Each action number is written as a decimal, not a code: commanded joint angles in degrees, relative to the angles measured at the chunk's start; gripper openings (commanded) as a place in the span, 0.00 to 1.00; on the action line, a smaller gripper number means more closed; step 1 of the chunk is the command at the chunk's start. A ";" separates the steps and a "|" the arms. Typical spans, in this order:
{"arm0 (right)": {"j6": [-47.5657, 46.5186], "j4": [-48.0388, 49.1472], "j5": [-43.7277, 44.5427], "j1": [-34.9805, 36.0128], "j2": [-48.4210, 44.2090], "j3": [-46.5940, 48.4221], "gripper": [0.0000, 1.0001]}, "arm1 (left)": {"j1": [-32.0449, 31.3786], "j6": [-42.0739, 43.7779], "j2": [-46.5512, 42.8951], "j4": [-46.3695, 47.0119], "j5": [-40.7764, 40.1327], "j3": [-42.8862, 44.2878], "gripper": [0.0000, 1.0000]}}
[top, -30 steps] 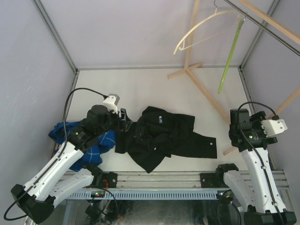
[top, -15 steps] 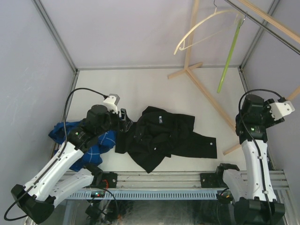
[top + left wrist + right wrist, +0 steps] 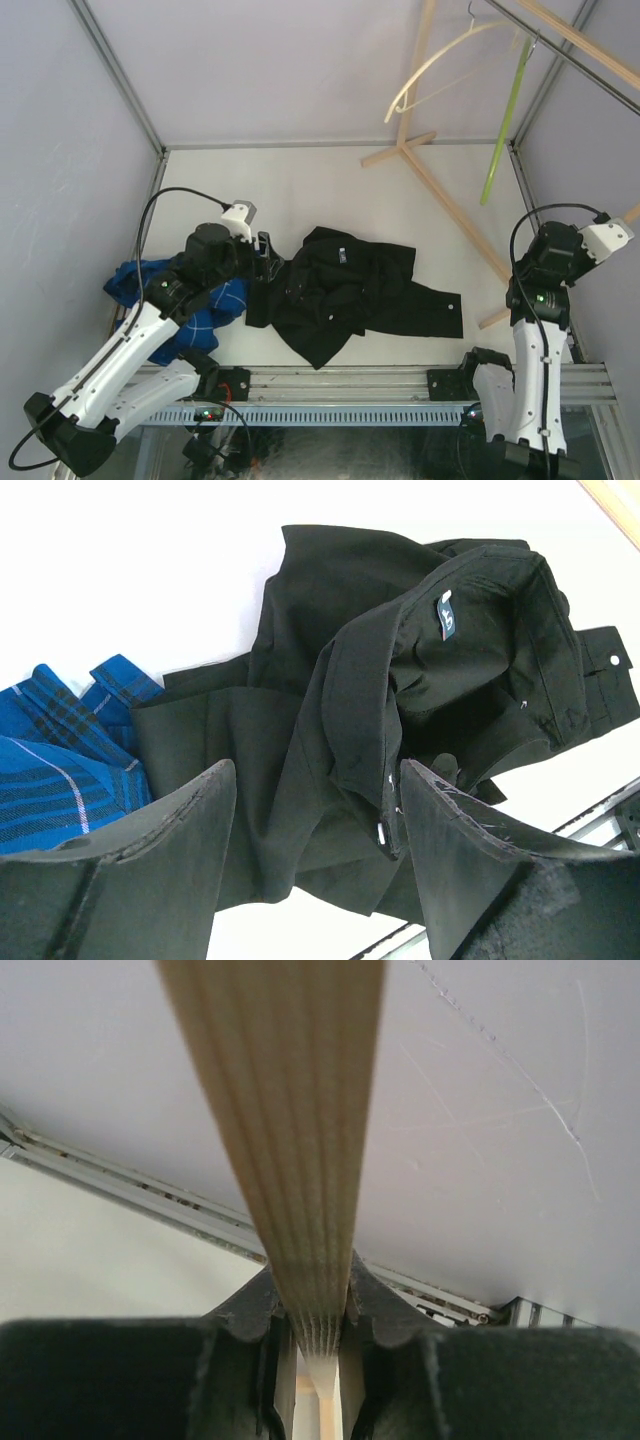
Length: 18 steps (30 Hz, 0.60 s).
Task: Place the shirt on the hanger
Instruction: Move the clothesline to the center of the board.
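Right gripper [image 3: 316,1322] clamps wooden strut [image 3: 275,1110] beside grey wall [image 3: 480,1110].

place: robot lab test cell | evidence: aluminium frame [image 3: 118,80], plain wall panels [image 3: 270,70], slotted mounting rail [image 3: 340,378]

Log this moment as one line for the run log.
left gripper: open over shirt | right gripper: shut on wooden bar | shirt: crumpled on table | hanger: hanging, bare

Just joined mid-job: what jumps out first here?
The right gripper is clamped on a pale wooden rack strut at far right, not on the green hanger dangling above it. The black shirt lies crumpled in the middle, with the left gripper open above its left edge.
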 commanded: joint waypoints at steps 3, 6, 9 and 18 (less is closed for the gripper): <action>3.98 6.87 -9.31 -3.03 -5.66 -1.96 0.00 | 0.40 0.90 0.52 2.50 1.63 -1.37 0.70; 2.73 8.90 -14.01 -3.06 -8.73 -3.74 0.00 | 0.41 0.98 0.68 2.53 1.80 -1.39 0.70; 1.96 12.19 -19.77 -3.12 -12.44 -5.69 0.00 | 0.41 0.99 0.66 2.46 1.85 -1.46 0.70; 2.54 18.03 -39.13 -2.85 -10.37 -7.42 0.00 | 0.40 0.79 0.27 2.50 1.77 -1.52 0.70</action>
